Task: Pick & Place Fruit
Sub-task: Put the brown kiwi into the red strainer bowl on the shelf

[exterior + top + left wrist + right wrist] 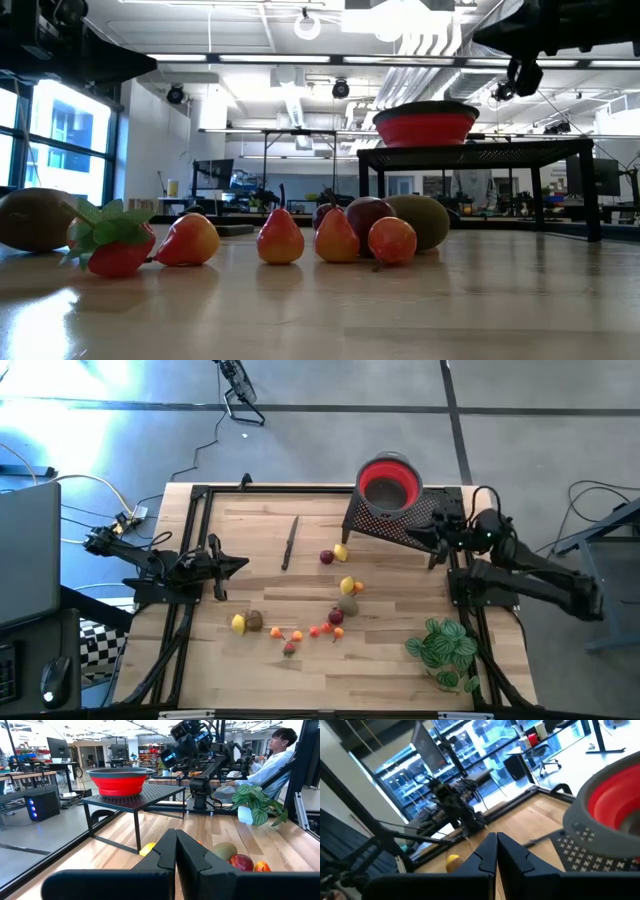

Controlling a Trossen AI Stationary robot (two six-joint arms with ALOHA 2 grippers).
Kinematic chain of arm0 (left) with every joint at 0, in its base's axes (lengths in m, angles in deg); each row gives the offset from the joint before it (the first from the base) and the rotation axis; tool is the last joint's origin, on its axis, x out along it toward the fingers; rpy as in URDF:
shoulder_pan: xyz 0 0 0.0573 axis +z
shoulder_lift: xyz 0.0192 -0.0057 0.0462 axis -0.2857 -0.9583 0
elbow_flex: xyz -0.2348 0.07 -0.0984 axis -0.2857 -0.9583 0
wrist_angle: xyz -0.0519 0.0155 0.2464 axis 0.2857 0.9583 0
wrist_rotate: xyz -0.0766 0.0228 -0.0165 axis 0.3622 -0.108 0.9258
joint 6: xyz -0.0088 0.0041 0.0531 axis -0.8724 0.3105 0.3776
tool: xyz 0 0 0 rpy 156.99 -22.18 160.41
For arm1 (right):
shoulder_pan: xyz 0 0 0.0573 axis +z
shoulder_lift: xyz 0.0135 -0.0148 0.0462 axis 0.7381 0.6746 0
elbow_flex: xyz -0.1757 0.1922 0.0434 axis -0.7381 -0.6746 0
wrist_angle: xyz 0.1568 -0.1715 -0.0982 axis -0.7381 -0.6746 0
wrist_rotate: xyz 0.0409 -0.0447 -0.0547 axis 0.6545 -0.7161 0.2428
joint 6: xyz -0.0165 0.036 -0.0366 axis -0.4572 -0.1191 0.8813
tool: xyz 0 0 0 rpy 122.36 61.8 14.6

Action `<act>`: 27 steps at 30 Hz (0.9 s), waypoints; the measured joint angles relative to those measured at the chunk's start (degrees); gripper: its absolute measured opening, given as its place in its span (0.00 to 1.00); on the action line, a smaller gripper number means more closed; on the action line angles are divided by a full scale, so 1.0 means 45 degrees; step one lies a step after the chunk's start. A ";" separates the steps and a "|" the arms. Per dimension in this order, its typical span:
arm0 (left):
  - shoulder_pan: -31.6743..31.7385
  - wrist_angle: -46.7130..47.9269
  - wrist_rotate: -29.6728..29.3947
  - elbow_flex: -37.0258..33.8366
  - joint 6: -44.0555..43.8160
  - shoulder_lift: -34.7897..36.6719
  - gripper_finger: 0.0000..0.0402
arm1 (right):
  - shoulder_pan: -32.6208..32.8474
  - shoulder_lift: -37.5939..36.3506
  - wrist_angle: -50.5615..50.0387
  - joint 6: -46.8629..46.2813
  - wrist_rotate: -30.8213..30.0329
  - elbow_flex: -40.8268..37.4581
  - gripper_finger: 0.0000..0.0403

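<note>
**Left arm parked, right arm moving, fruit all loose on the surface**

High view: I have the left gripper [243, 565] at the left edge of the surface [250, 660], pointing in toward the middle, holding nothing. The right gripper [432, 538] sits at the far right, just beside the black mesh stand [395, 525] that carries the red bowl [388, 482]. The fruit [347, 586] is scattered mid-surface: one pair near the stand, a cluster at centre, a trail running to a yellow and brown pair nearer the left arm. None is in the bowl, so I judge the task barely begun. A thin dark knife [290, 542] lies apart from the fruit; a green leafy plant [443, 647] stands at the near right corner.

Low view: fruit lined up on the wood, a strawberry [117, 245] with pears and rounder pieces beside it. The bowl is raised on its stand behind, probably so a drop needs a lift first.

Left wrist view: my left jaws are clenched together, empty. Fruit lies just ahead of them, with the stand and bowl beyond. A person sits past the far edge by the right arm.

Right wrist view: right jaws also pressed together, empty, pointing about level over the surface beside the bowl rim. The left arm is opposite. Room is an open lab with desks, monitors and large windows.
</note>
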 joint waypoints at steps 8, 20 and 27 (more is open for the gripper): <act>0.0001 0.0000 0.0000 -0.0001 0.0000 0.0000 0.00 | 0.2467 0.0620 0.0960 0.0114 -0.2354 -0.0750 0.01; -0.0001 0.0000 0.0000 -0.0001 0.0005 0.0000 0.00 | 0.5088 0.1986 0.2471 0.0946 -0.4336 -0.1108 0.01; -0.0003 0.0009 0.0002 -0.0001 0.0005 0.0000 0.00 | 0.6178 0.2989 0.3250 0.1043 -0.5527 -0.1113 0.01</act>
